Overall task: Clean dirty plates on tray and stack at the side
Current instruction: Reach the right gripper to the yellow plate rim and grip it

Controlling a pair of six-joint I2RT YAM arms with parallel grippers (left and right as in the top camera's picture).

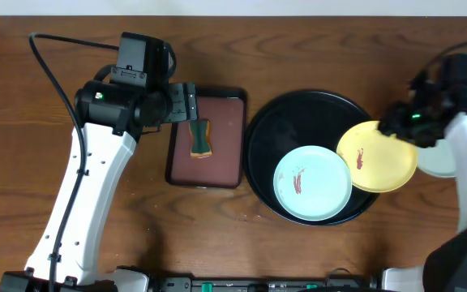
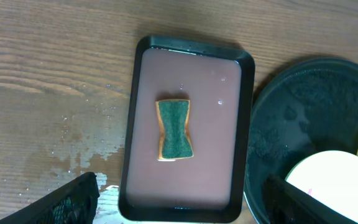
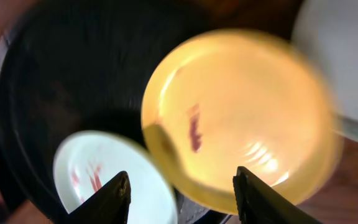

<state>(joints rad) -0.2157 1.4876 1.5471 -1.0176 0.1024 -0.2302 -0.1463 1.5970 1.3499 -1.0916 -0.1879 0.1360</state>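
The round black tray holds a pale mint plate with reddish smears. A yellow plate, also smeared, lies tilted across the tray's right rim and overlaps the mint plate. Another pale plate rests on the table right of the tray, partly under my right arm. My right gripper hovers at the yellow plate's upper right edge. In the right wrist view it is open above the blurred yellow plate and mint plate, holding nothing. My left gripper is wide open and empty.
A rectangular black tray with a maroon inside lies left of the round tray. A green and tan sponge lies in it, under my left gripper. Water drops wet the wood beside it.
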